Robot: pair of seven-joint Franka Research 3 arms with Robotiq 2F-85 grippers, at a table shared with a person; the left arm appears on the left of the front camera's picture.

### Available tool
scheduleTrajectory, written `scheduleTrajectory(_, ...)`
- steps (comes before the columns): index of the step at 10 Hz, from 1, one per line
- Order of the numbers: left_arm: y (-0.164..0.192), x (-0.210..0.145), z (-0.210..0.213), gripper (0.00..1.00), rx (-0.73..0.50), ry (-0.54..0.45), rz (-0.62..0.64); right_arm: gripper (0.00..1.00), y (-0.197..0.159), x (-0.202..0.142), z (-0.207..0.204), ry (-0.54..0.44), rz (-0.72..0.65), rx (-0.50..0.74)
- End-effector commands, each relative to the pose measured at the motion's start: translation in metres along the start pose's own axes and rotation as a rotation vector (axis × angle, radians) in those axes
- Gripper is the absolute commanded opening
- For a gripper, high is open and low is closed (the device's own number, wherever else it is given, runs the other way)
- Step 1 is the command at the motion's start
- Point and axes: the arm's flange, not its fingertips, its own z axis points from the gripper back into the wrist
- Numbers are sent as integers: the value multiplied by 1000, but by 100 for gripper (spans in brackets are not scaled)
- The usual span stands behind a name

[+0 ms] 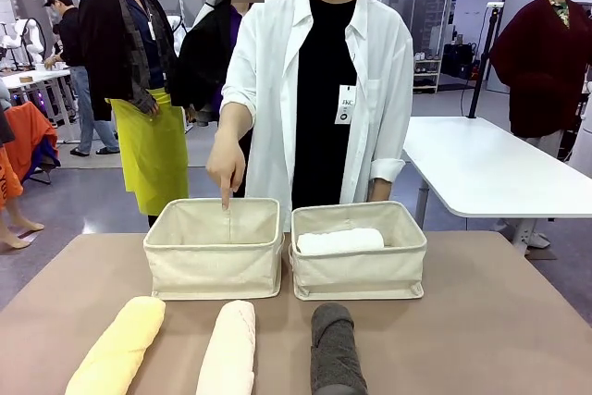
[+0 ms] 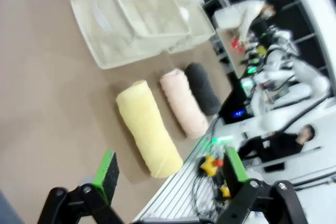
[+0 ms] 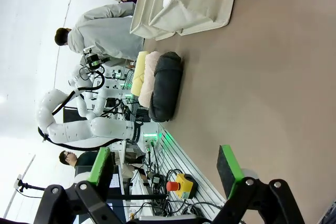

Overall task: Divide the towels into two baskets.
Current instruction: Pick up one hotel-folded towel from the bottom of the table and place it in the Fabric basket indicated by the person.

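Left end effector (image 2: 170,166) and right end effector (image 3: 165,163) gaped empty; the person's hand (image 1: 225,168), pointing into the left beige canvas basket (image 1: 213,265), could be struck delivering the yellow fabric towel roll (image 1: 118,349).

- A white badge (image 1: 345,104) clipped to the person's open white shirt (image 1: 268,71) carries a line of dark print and a round mark, both too small to read.
- No other lettering is legible.

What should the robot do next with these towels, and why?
Probably lower the open left claw onto the yellow towel: the person's hand points into the left basket, while the right basket already holds the white towel.
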Motion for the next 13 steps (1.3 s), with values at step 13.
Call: scheduleTrajectory(13, -80, -18, -242, 100, 586, 511, -64, 100, 3, -3, 2, 1, 22, 5)
